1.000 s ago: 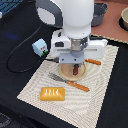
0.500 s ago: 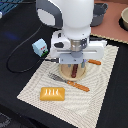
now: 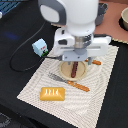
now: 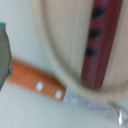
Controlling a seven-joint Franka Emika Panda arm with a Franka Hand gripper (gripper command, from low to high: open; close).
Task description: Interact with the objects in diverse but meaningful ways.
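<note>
Sausage (image 3: 74, 69) dark brown on round tan plate (image 3: 65, 73), Panda arm's jaws directly above it, open, orange-handled fork (image 3: 78, 86) just beside plate on striped mat (image 3: 100, 92), orange bread block (image 3: 53, 93) nearby, carton (image 3: 40, 47) on table (image 3: 20, 30).

Brown sausage (image 3: 74, 70) on plate (image 3: 65, 73) (tan)

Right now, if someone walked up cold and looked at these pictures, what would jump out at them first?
The big white robot arm fills the top middle of the exterior view, its gripper hanging right over a round tan plate with a dark brown sausage on it. In front of the plate on the striped mat lie an orange-handled fork and, nearer the exterior view's left, an orange ridged bread block.
</note>
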